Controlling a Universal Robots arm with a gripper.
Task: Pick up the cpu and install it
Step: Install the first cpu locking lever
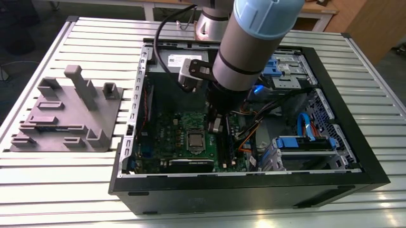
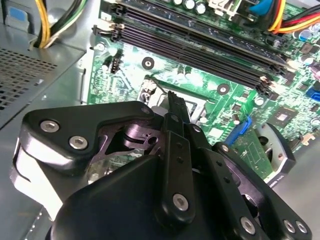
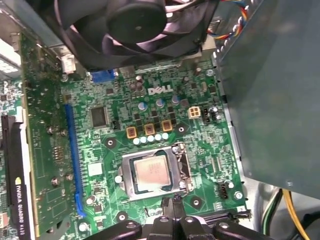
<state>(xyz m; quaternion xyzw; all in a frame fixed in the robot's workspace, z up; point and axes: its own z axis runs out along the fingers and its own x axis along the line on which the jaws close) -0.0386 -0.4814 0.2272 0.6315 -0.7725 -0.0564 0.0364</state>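
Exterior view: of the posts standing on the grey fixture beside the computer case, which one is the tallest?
The leaning post in the middle of the fixture's far side is the tallest. The posts on either side of it end clearly lower.

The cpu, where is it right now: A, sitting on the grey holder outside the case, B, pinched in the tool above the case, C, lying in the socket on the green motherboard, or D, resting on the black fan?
C: in the first wrist view the cpu lies flat inside the metal socket frame on the motherboard, with the tool beside it and nothing between its fingers.
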